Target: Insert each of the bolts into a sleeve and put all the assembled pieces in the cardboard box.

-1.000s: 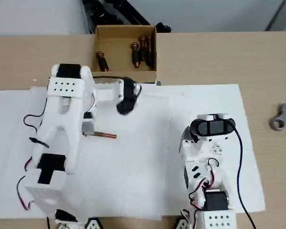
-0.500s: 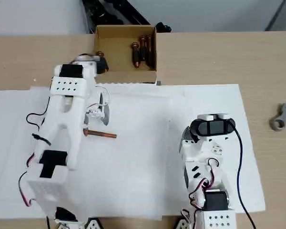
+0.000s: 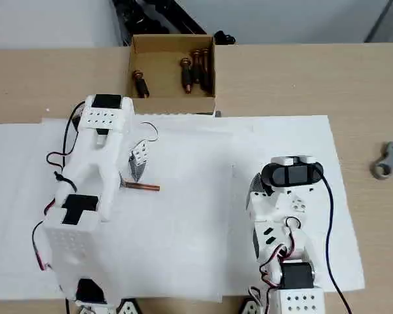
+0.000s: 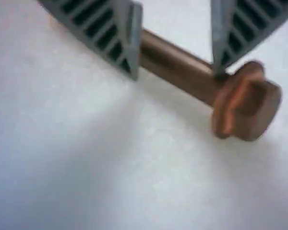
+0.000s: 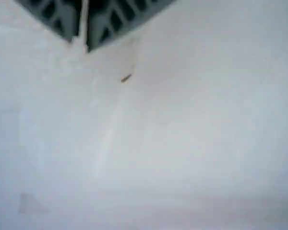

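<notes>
Left wrist view showed the left gripper pointing down at a white paper sheet, its two ribbed grey fingers spread well apart and holding nothing. A copper-coloured bolt lay flat on the sheet, crosswise between those fingers, so that its shaft passed through the gap under the fingertips. Its flanged head stuck out just past one finger, and that finger's tip looked to be touching or nearly touching the shaft close to the head; the other finger stood on the far side of the shaft, and I could not tell whether it touched. From the high view, the same bolt sat just beside the gripper's tip, with the shaft running out sideways from it. The cardboard box stood on the wooden table beyond this gripper, past the far edge of the sheet and well apart from the fingers. Inside it lay several copper pieces with dark sleeves, one alone on one side and the others bunched together on the other. The right gripper had its fingers pressed together with only a thin slit between them, gripping nothing, aimed down at bare paper. The right arm sat folded, well apart from the bolt and the box. A small grey part lay on the table off the sheet, far out to that arm's side.
</notes>
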